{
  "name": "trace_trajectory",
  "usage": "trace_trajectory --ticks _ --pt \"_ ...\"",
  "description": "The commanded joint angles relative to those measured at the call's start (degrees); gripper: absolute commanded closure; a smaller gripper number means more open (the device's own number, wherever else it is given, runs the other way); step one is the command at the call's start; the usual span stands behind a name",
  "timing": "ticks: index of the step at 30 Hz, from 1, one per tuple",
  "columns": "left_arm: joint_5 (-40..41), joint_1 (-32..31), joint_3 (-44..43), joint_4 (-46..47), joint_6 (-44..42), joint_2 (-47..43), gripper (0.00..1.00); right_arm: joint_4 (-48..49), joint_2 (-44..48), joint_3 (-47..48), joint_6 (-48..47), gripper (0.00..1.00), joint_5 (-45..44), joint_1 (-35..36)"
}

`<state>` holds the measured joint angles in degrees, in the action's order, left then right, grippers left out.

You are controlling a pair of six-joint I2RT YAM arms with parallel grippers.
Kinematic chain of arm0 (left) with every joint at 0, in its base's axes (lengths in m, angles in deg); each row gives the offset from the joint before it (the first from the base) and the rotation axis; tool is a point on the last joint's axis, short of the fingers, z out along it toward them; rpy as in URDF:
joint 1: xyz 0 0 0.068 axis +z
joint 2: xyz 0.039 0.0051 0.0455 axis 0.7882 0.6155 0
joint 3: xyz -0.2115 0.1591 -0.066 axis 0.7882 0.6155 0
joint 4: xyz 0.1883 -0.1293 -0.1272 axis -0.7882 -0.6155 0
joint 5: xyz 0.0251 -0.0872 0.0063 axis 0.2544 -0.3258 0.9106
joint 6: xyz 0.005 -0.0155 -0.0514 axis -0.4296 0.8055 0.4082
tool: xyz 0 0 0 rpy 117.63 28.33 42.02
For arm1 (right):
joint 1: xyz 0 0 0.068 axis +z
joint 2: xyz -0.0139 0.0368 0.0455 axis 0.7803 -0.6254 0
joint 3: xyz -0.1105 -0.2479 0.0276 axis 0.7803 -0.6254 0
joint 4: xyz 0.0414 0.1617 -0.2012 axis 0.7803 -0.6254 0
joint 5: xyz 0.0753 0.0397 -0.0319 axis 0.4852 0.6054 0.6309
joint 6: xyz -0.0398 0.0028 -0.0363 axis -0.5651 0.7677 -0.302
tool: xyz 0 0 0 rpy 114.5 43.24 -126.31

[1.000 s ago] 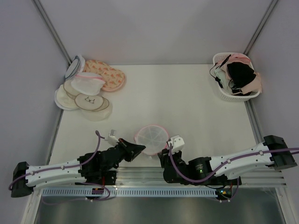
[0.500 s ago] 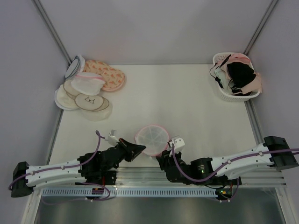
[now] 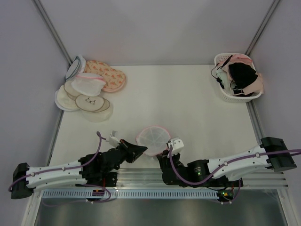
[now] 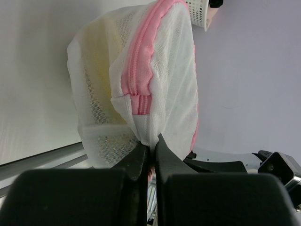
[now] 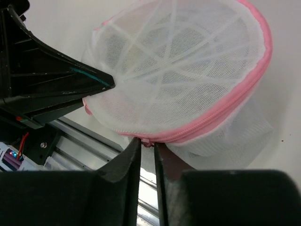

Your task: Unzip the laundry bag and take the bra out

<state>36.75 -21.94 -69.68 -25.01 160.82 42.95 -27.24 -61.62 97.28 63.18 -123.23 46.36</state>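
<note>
Between right hand (image 5: 147, 147) tips we may be pinching the pull (image 5: 146, 141); left hand (image 4: 151, 151) clamps the bag (image 4: 160, 70); we should drag steadily along the zip (image 5: 221, 113).

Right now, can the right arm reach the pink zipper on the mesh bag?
Probably yes. The right gripper sits right at the pink zipper of the laundry bag, nothing between; the left gripper pinches its mesh.

Through the mesh of the laundry bag (image 5: 178, 70), just above the right gripper (image 5: 146, 142), nothing inside can be made out. The pink bit (image 5: 147, 139) at that gripper's tips is the zipper pull, and whether it is pinched is unclear. Above the left gripper (image 4: 151, 146), the bag's top and the basket (image 4: 200, 14) are cut off by the picture's edge.
</note>
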Motion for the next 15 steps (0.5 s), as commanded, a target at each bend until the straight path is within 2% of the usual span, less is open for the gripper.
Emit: trace_trajectory --ticks 1,2,3,8,15 --pt "-1.5 -0.1 -0.5 3.1 0.5 -0.4 0.98 -5.0 1.3 2.3 3.5 0.82 -5.2 -0.2" --pt "-1.5 -0.2 -0.4 3.1 0.5 -0.5 0.98 -5.4 2.0 2.0 3.8 0.96 -4.9 -0.1" --pt "-1.5 -0.2 -0.1 3.1 0.7 -0.5 0.98 -6.7 2.6 1.8 3.8 1.0 -4.6 -0.1" --pt "-1.4 -0.1 1.7 2.0 0.4 -3.1 0.98 -16.1 5.7 2.8 7.2 1.0 -0.4 0.2" --pt "1.1 -0.1 2.0 -10.0 -2.6 -11.8 0.98 -36.4 8.1 5.6 12.7 1.0 3.7 0.6"
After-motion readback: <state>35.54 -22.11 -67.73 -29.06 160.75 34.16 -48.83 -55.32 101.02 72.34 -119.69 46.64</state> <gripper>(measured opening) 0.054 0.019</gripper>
